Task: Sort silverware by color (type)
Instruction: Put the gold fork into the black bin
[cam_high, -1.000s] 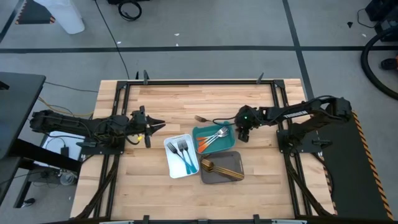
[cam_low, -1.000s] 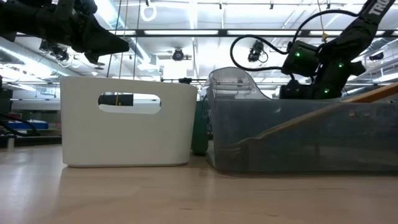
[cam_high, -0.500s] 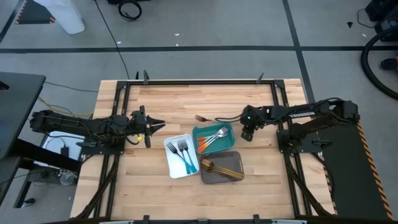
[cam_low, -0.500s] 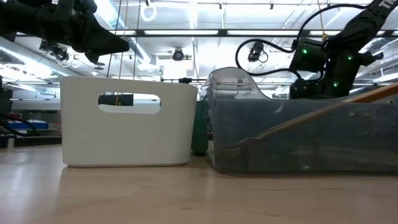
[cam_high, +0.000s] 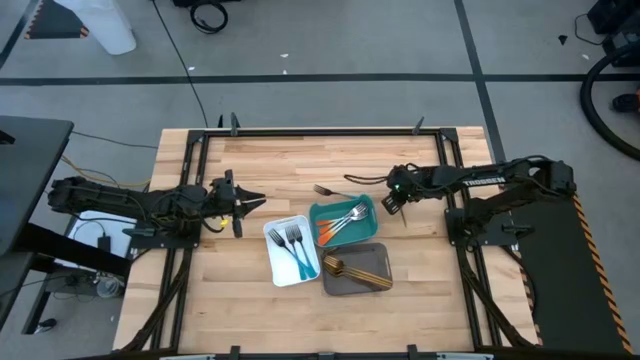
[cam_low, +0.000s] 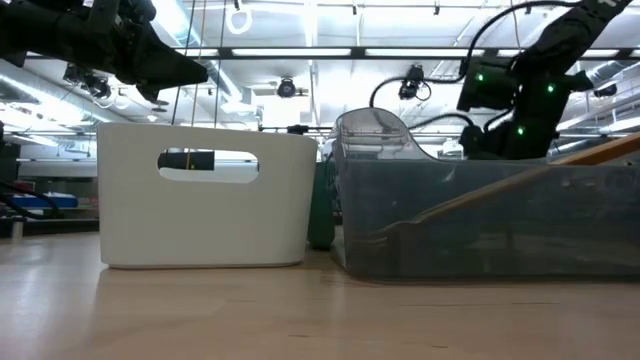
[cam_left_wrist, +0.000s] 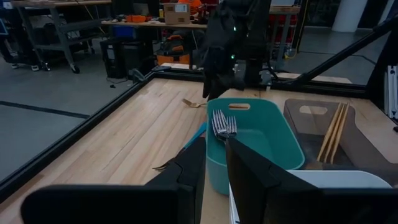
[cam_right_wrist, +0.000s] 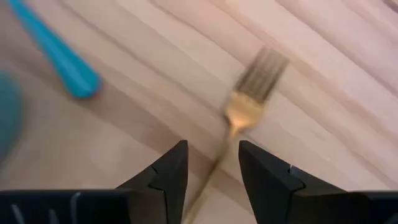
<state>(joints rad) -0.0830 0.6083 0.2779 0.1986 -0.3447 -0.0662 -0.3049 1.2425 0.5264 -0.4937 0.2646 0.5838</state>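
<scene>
gold fork (cam_right_wrist: 249, 106) lies loose on my bench (cam_high: 270, 165), at about 3 o'clock from the teal tray (cam_high: 325, 212), with my right end effector (cam_right_wrist: 211, 165) spread open just above its handle. orange-handled forks (cam_high: 345, 219) sit in that tray, blue-handled forks (cam_high: 293, 243) in the white tray (cam_high: 272, 268), gold pieces (cam_high: 352, 269) in the grey tray (cam_high: 382, 255). my left end effector (cam_high: 247, 200) waits at 9 o'clock, fingers nearly pressed together.
</scene>
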